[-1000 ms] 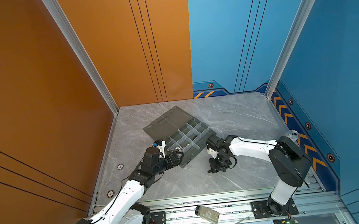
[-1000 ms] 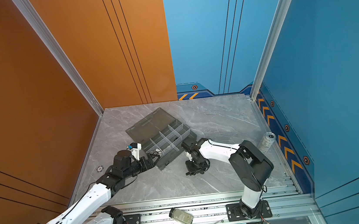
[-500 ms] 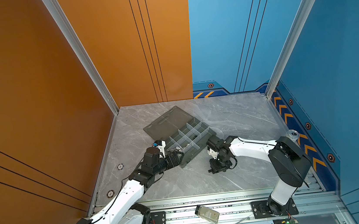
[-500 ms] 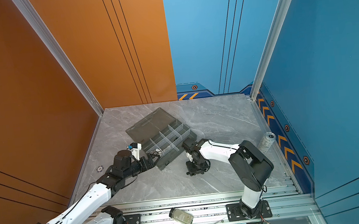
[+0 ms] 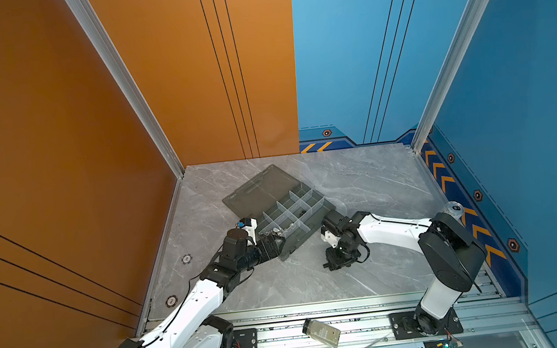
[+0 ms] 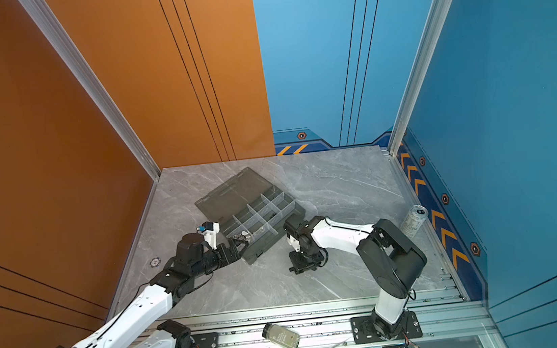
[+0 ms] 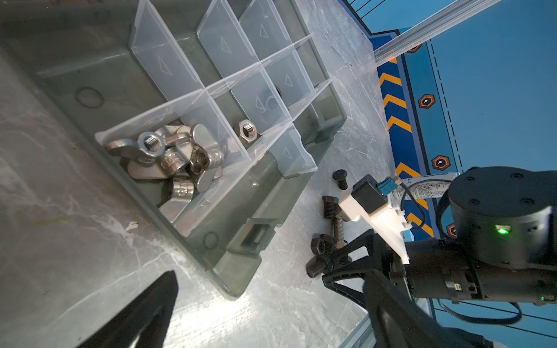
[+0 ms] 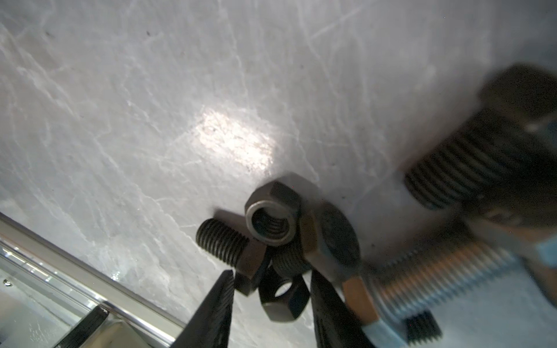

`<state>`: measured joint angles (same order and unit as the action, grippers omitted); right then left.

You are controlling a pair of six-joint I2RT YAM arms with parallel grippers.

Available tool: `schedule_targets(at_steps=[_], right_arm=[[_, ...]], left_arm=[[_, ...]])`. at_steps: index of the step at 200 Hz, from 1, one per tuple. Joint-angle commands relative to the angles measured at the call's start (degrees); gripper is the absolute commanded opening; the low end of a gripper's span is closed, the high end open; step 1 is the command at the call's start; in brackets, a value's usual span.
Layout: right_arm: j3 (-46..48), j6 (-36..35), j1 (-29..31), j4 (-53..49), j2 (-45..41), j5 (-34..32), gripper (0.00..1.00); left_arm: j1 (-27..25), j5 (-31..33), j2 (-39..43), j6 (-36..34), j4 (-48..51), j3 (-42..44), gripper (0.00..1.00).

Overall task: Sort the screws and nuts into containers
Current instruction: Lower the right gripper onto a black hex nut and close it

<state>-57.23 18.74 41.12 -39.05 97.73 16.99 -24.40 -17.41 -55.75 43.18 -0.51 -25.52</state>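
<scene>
The smoky-grey organiser box (image 5: 289,251) (image 6: 258,255) lies open, and its cells are the containers. In the left wrist view one cell (image 7: 193,192) holds several silver wing nuts (image 7: 168,156); a silver hex nut (image 7: 246,130) lies in the cell beside it. My left gripper (image 5: 277,242) (image 6: 242,244) (image 7: 271,316) is open at the box's near corner, holding nothing. My right gripper (image 5: 336,264) (image 6: 301,267) (image 8: 272,304) points down into a heap of black screws (image 7: 331,211) (image 8: 223,241) and black nuts (image 8: 274,220). Its fingers are apart around a black nut (image 8: 283,301), with a gap on one side.
The box's flat lid (image 5: 261,190) lies open behind it. A silver screw (image 8: 437,277) lies by the heap. A silver can (image 6: 414,220) stands at the right wall. A clear bottle (image 5: 322,332) lies on the front rail.
</scene>
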Motion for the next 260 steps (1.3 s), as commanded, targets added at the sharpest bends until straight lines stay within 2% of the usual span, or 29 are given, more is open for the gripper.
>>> schedule_targets(at_steps=[1, 128, 260], right_arm=[[0.87, -4.31, -0.52, -2.40, 1.77, -1.34, 0.46], [-2.70, -10.69, 0.76, -4.62, 4.20, -6.07, 0.49], [-4.59, -12.72, 4.57, -4.77, 6.70, -6.75, 0.41]], left_arm=[[-0.11, -0.62, 0.03, 0.16, -0.67, 0.83, 0.98], [-0.15, -0.66, -0.68, 0.15, -0.97, 0.64, 0.98], [-0.16, -0.61, -0.68, 0.05, -1.21, 0.71, 0.98]])
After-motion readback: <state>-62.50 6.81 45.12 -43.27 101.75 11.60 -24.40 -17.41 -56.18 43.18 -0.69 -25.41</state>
